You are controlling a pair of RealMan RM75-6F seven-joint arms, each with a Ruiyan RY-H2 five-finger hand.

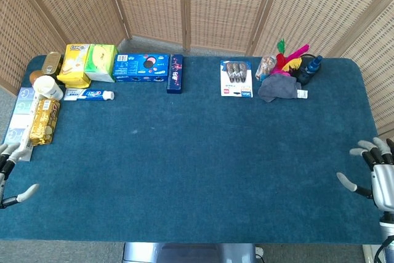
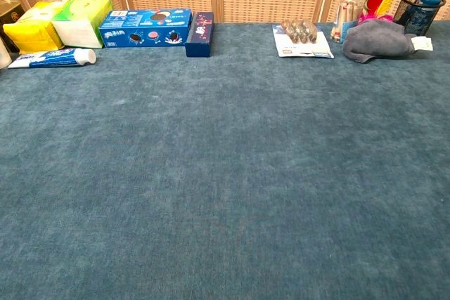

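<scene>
Left hand (image 1: 8, 173) at near left table edge, fingers spread, empty; nearest item: white-blue box, lying flat. Right hand (image 1: 375, 173) at near right edge, fingers apart, holding nothing.

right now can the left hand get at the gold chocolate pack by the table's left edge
Probably yes. The left hand is open and holds nothing, at the table's near left corner, and the gold chocolate pack lies just beyond it. A white-blue flat box and a white cup are right beside the pack; nothing is on top of it.

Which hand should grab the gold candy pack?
Probably the left hand. It hangs open at the table's left edge, just below the candy pack. The right hand is open at the far right edge.
</scene>
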